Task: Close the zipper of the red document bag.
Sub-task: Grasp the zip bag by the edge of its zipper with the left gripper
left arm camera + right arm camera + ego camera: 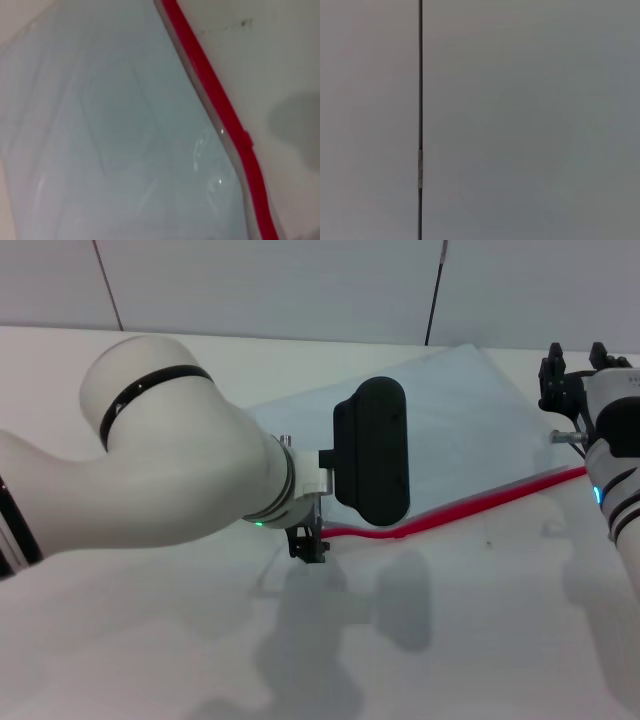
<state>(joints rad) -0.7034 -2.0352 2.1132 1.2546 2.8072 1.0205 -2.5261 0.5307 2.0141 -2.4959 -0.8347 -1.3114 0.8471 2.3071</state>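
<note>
The red document bag point(450, 430) lies flat on the white table, a pale translucent pouch. Its red zipper point(470, 505) runs along the near edge and bows slightly at the middle. My left gripper point(309, 545) is down at the left end of the zipper, mostly hidden under my own wrist. The left wrist view shows the bag point(115, 130) close up, with the zipper point(220, 120) crossing it and a small lump on the strip. My right gripper point(575, 362) is raised past the bag's right end, open and holding nothing.
The white table point(150, 640) extends in front of the bag and carries the arms' shadows. A grey wall point(300, 280) with dark seams rises behind the table. The right wrist view shows only that wall point(530, 120).
</note>
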